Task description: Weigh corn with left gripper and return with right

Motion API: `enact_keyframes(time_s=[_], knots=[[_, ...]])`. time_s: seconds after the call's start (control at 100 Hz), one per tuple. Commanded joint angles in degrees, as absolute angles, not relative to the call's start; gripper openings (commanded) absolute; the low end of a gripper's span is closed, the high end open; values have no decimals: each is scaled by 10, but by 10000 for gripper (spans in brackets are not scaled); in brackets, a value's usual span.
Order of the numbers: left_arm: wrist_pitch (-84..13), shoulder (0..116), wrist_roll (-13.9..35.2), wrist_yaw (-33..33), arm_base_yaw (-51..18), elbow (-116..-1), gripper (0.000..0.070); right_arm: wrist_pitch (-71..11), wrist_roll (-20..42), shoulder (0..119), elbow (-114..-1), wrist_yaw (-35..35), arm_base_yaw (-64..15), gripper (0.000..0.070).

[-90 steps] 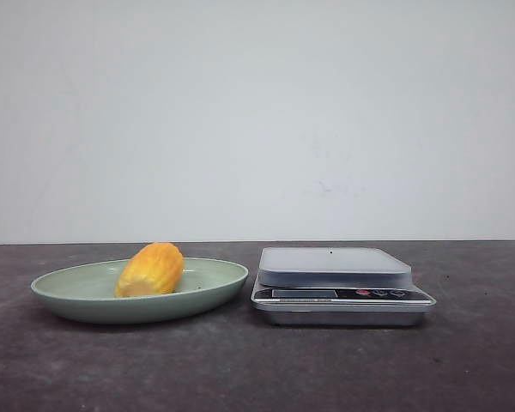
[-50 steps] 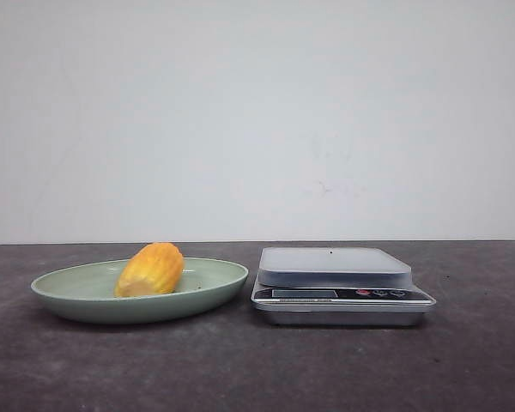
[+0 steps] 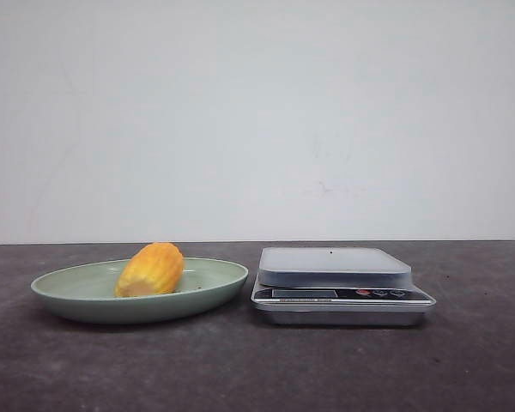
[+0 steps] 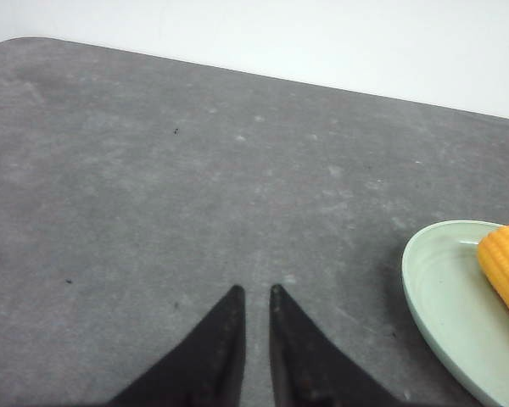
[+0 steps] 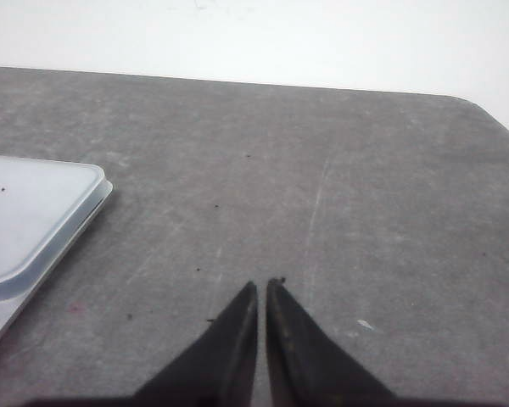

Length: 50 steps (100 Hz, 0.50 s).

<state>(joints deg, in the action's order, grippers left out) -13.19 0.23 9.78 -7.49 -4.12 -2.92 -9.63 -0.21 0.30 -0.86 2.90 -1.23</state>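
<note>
The corn (image 3: 151, 269), a stubby yellow-orange cob, lies in a pale green plate (image 3: 77, 302) on the left of the table. In the left wrist view the corn (image 4: 506, 265) and the plate (image 4: 441, 292) show at the frame's edge, well off to the side of my left gripper (image 4: 255, 292). That gripper is shut, with only a narrow slit between its black fingers and nothing in it, over bare table. My right gripper (image 5: 262, 284) is also shut and empty, hanging over bare table beside the scale (image 5: 30, 212). Neither gripper appears in the front view.
A silver digital kitchen scale (image 3: 339, 284) with a flat grey platform stands right of the plate, close to it. The dark grey tabletop (image 3: 257, 369) ends at a white wall behind.
</note>
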Motion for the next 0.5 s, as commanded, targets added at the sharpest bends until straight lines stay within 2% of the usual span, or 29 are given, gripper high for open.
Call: enact_keyframes(time_s=[0.0,0.49], knots=[[-137,2,91,-74,-40,-20,22,-90,-6,2,-8,30,-14,12],[-137,2,91,-74,-40,-20,22,-90,3,2,-8,33,-14,12]])
